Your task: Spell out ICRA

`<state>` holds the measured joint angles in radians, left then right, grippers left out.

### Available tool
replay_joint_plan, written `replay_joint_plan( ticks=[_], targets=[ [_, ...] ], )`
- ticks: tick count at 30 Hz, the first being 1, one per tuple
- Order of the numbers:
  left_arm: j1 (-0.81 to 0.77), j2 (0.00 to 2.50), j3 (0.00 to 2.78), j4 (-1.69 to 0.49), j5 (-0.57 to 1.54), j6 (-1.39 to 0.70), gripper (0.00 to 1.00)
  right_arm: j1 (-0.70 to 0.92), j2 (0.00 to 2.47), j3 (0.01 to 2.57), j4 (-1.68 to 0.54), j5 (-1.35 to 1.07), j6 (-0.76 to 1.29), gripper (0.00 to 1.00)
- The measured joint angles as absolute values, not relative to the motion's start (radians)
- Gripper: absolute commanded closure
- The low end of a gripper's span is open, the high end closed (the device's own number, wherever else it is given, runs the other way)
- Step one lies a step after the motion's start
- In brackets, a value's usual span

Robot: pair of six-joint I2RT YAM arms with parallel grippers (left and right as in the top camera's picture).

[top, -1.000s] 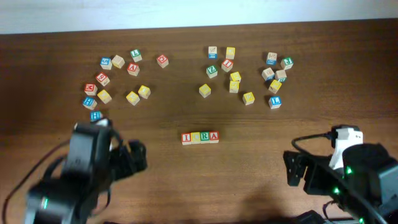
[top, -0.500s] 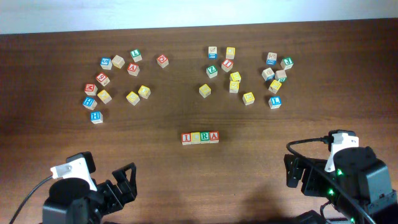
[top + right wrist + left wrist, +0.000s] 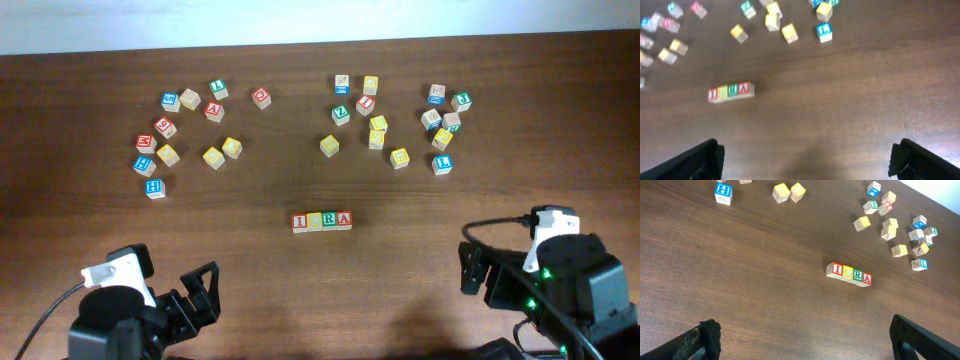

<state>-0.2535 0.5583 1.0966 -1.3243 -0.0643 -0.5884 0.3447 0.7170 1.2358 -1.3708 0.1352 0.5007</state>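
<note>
- Because the four cubes I (image 3: 300, 222), C (image 3: 314, 221), R (image 3: 329, 220) and A (image 3: 344, 219) lie side by side and touching, in one straight row near the middle of the table (image 3: 450, 205), the word reads ICRA from left to right in the overhead view. I judge the spelling to be complete.
- The row lies well apart from the loose cubes (image 3: 190, 125), which are scattered in three groups toward the far side. This gap keeps the word easy to read, and no foreign letter stands beside it.
- The left gripper (image 3: 203, 290) is raised high above the table at the front left, its jaws wide apart and with nothing between them. In its wrist view the row appears far ahead, between the two dark fingertips (image 3: 710, 332).
- The right gripper (image 3: 466, 270) sits at the front right, also spread wide and empty, well apart from the row.
- Both arms are placed away from the word, I think, so that they neither cover it nor can push a cube out of line.
- If any move is left, it should avoid the centre, since the cubes are light and only rest against each other.
</note>
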Motion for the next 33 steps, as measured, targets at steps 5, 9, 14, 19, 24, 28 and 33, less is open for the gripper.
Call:
replay_joint_plan(
  ticks=[5,9,14,19,24,28,33],
  targets=[
    [-0.253,0.558,1.095,-1.328,-0.064,-0.588,0.01,0.202,0.646,1.051,-1.167,0.131,0.445,0.02],
    [-0.253,0.558,1.094,-1.328,-0.064,-0.588,0.01,0.127,0.442,0.830,-0.917,0.112,0.391,0.01],
    [-0.253,0.558,1.094,-1.327,-0.064,-0.588,0.01,0.027,0.240,0.592,-0.694,0.040,0.319,0.02],
    [-0.253,0.558,1.093,-1.327,-0.064,-0.588,0.01,0.037,0.133,0.370,-0.362,-0.032,0.253,0.02],
    [-0.253,0.558,1.093,-1.328,-0.064,-0.588,0.01,0.062,0.063,0.240,-0.190,-0.059,0.206,0.02],
    [-0.253,0.558,1.093,-1.327,-0.065,-0.588,0.01,0.063,0.017,0.205,-0.115,-0.070,0.163,0.02],
    [-0.253,0.558,1.093,-1.327,-0.064,-0.588,0.01,0.063,0.016,0.205,-0.094,-0.081,0.123,0.02]
  ],
)
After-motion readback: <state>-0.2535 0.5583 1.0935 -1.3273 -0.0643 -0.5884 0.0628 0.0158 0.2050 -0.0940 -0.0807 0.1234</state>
